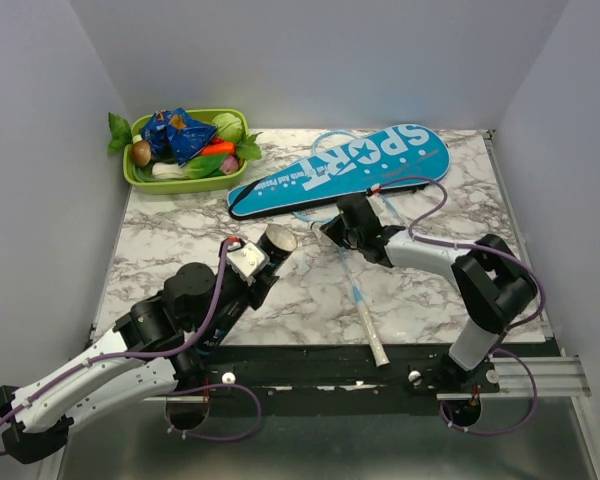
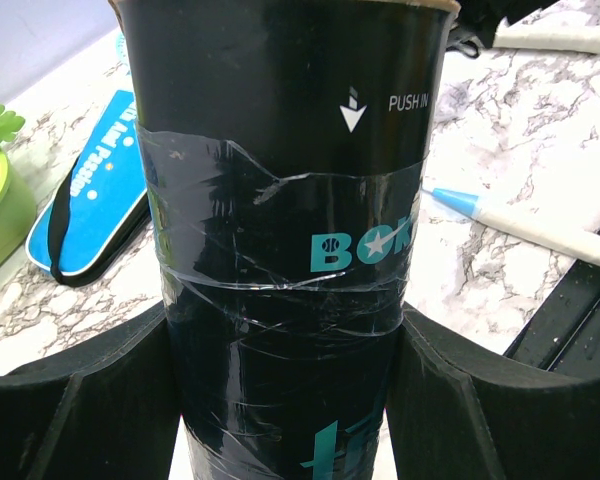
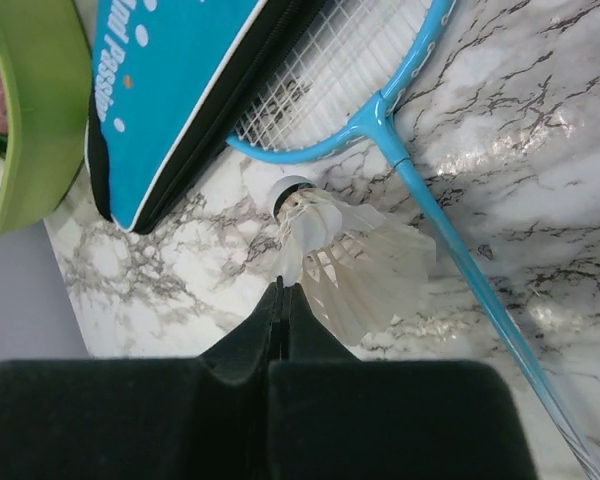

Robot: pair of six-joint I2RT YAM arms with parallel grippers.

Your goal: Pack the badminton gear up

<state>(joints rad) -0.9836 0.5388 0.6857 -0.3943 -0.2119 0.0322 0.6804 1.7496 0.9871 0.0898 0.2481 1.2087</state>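
Note:
My left gripper [image 1: 261, 264] is shut on the dark clear tube [image 1: 277, 241], which is tilted with its open end facing the right gripper. In the left wrist view the tube [image 2: 280, 180] fills the space between my fingers [image 2: 75, 400]. My right gripper [image 1: 336, 234] is shut on the feather edge of a white shuttlecock [image 3: 345, 250], held just above the table close to the tube's mouth. A light-blue racket [image 1: 363, 305] lies with its white butt toward the near edge; its head [image 3: 350, 60] lies partly under the blue "SPORT" cover [image 1: 350, 165].
A green tray [image 1: 180, 170] of toy vegetables stands at the back left and shows at the left edge of the right wrist view [image 3: 30, 110]. A second white grip [image 2: 550, 38] lies beside the right gripper. Walls close in both sides and the back.

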